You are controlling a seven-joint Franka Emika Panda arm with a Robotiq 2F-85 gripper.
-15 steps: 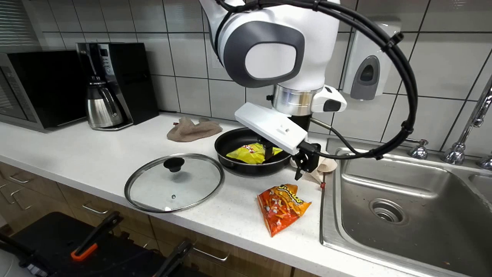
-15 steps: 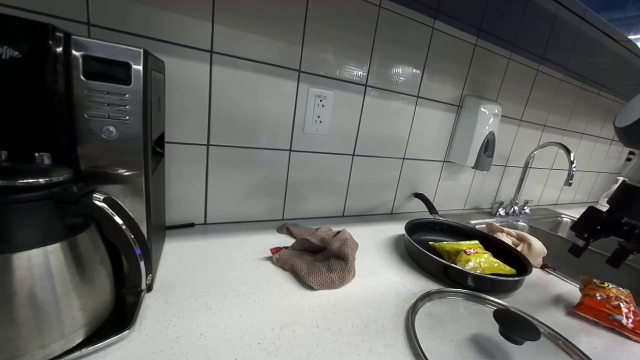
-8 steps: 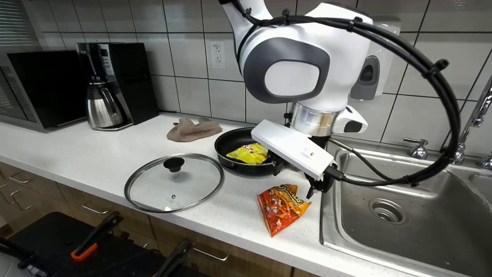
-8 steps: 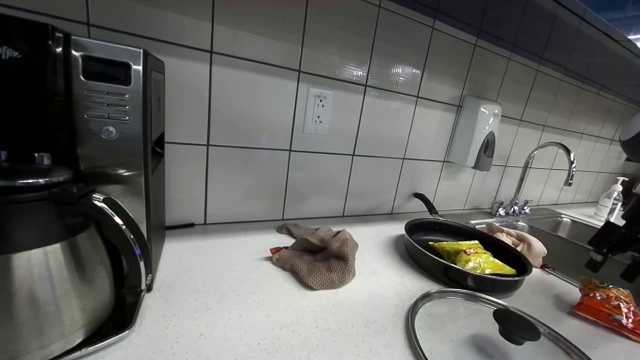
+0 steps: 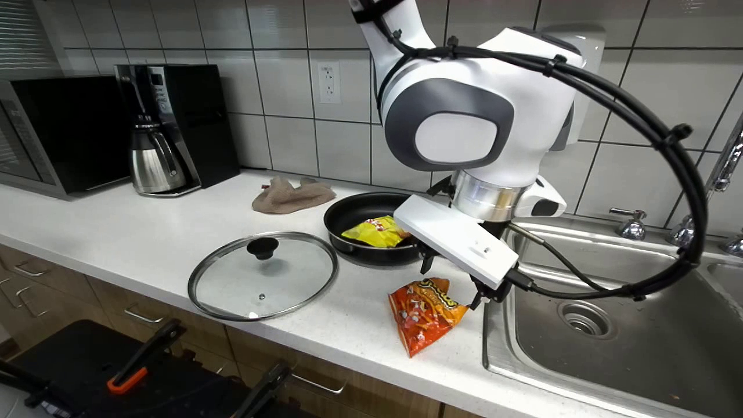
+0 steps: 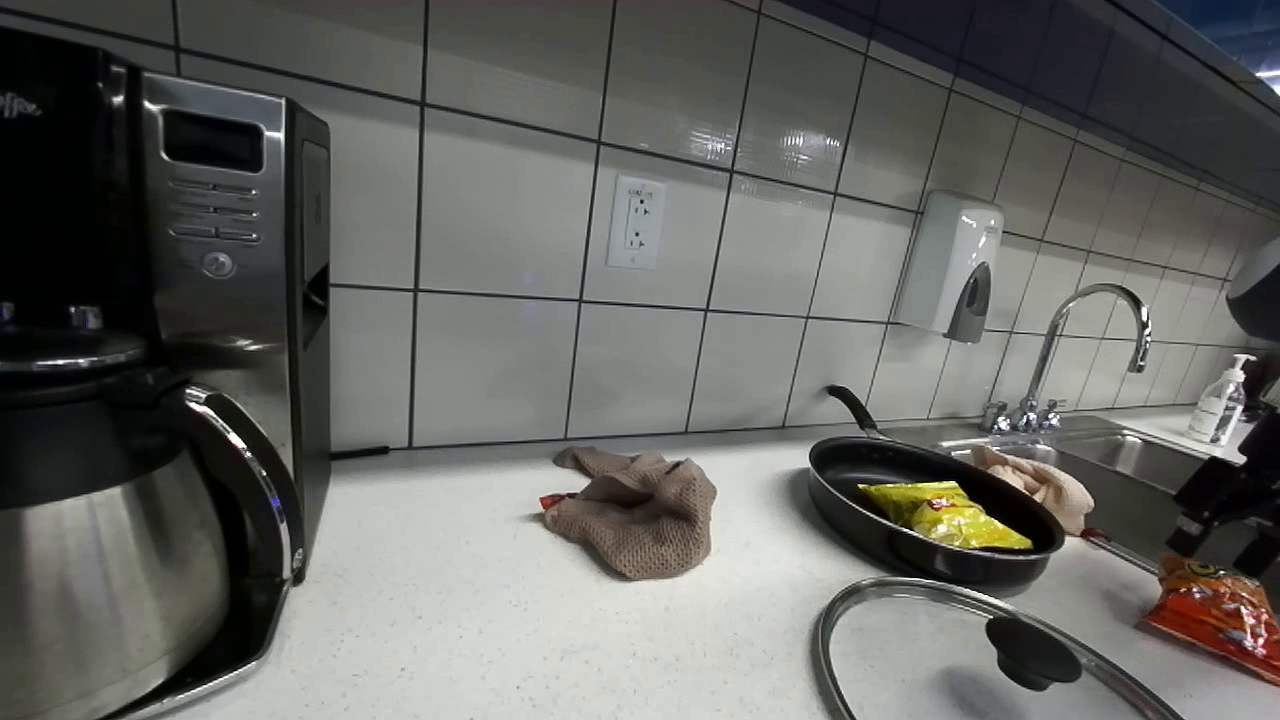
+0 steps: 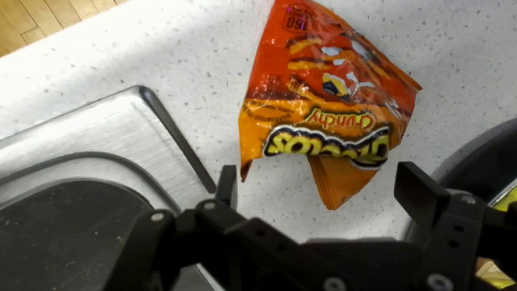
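The pincer [image 7: 317,178] hangs over the countertop [image 7: 464,48], its fingers spread wide with nothing pinched between them. Nearest to it is the orange Cheetos packet [image 7: 323,97], lying on the countertop just ahead of the fingertips, one folded end pointing into the gap — whether a tip touches it, I cannot tell. Close beside the pincer on one flank is the sink [image 7: 117,125]; near its opposite flank sits the pan [image 5: 371,255], holding a yellow packet [image 5: 376,231]. Well apart from the pincer, past the pan's side, lie the lid [image 5: 264,276], flat with its knob up, and, farther off, a brown cloth [image 5: 293,196].

Judging from how things lie, the yellow packet is already inside the pan, while the orange Cheetos packet rests loose and is not yet gripped — and the lid is off the pan.
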